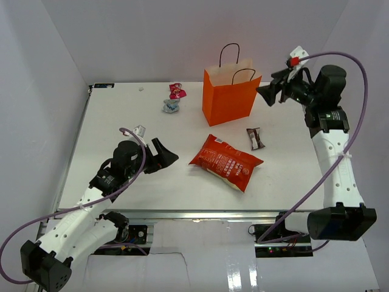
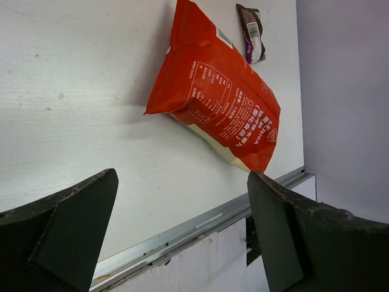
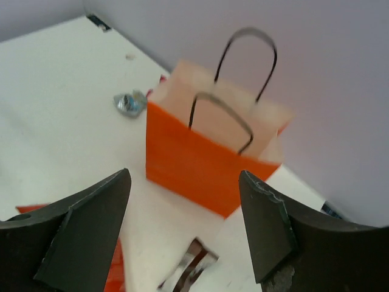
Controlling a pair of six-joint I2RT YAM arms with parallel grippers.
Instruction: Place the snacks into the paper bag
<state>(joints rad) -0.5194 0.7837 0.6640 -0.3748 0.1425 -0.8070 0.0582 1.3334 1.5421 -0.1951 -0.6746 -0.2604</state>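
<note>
1. The paper bag (image 1: 231,97) stands upright at the far middle of the table (image 1: 121,182), mouth open, its white inside and two black loop handles showing.
2. The chip bag (image 1: 226,162) lies flat near the table's middle, in front of the paper bag and apart from it.
3. A dark bar (image 1: 256,139) lies between the chip bag and the right arm, near the paper bag's right lower corner.
4. A pink candy (image 1: 176,90) and a silver-blue candy (image 1: 171,106) lie left of the paper bag, close to each other.
5. A small cable mount (image 1: 140,129) is seen just beside the left wrist.
6. The left gripper (image 1: 167,153) is held low over the table with its jaws spread wide and nothing between them. It is pointed at the chip bag, with only bare table between.
7. The right gripper (image 1: 269,90) is held high, just right of the paper bag's mouth, its jaws spread and nothing pinched.
8. White print and a framed panel are carried on the chip bag. The writing cannot be read with certainty.
9. The table is white and matt, edged by a metal rail (image 1: 200,214) at the near side, and enclosed by pale walls (image 1: 182,36) on three sides.
</note>
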